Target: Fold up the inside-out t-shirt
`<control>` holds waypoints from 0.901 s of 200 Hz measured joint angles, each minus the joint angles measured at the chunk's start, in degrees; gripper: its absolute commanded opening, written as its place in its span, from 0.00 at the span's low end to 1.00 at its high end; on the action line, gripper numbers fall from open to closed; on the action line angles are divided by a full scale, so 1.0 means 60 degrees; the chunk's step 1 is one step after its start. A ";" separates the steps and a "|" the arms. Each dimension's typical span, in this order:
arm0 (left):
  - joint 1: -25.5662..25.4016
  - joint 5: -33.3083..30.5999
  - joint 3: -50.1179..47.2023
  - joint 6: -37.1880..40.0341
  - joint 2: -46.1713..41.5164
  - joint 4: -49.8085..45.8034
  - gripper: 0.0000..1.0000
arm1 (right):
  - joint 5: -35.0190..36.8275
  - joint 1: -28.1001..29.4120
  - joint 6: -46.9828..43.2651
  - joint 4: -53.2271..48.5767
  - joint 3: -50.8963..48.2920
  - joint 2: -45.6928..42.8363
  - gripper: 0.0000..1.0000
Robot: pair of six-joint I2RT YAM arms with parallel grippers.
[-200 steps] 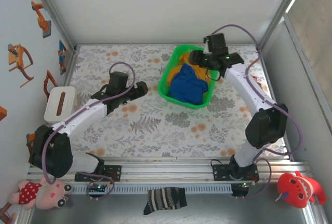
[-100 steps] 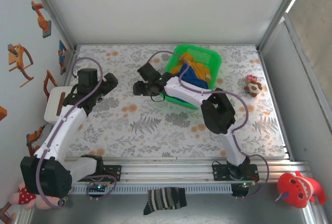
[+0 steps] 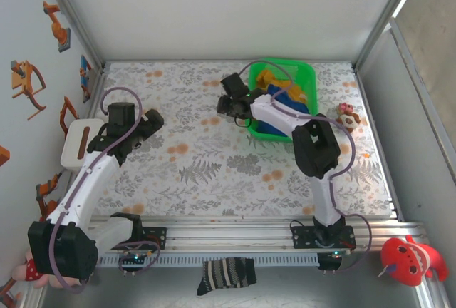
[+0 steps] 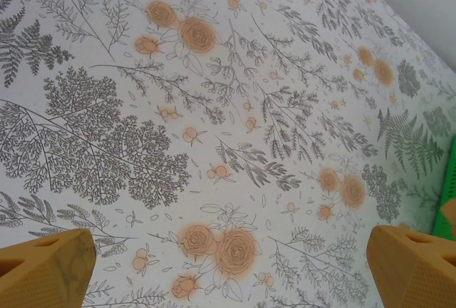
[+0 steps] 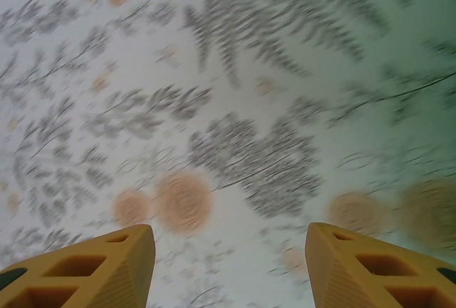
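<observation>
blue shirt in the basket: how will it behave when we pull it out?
Probably floppy: the shirt lies crumpled in the basket, so it should drape from a single grip point. Likely light, though it may drag along the yellow garment lying beside it. The basket looks like thin plastic and could slide or tip if cloth snags.

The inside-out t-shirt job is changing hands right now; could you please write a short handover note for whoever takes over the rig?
Left gripper: open, empty, over the floral tablecloth on the left side.
Right gripper: open, empty, over the tablecloth just left of the green basket.
Inside-out t-shirt: bunched in the basket beside a mustard-yellow garment, partly covered by the right arm.
Done: nothing visible; the shirt is not yet out of the basket.
Left: lift it out, spread it flat on the tablecloth, fold it.
</observation>
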 measured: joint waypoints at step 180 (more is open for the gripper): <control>-0.0015 0.0477 -0.0277 -0.0007 0.0117 0.0317 0.97 | -0.2142 -0.2317 -0.2266 -0.0484 0.1264 -0.0601 0.57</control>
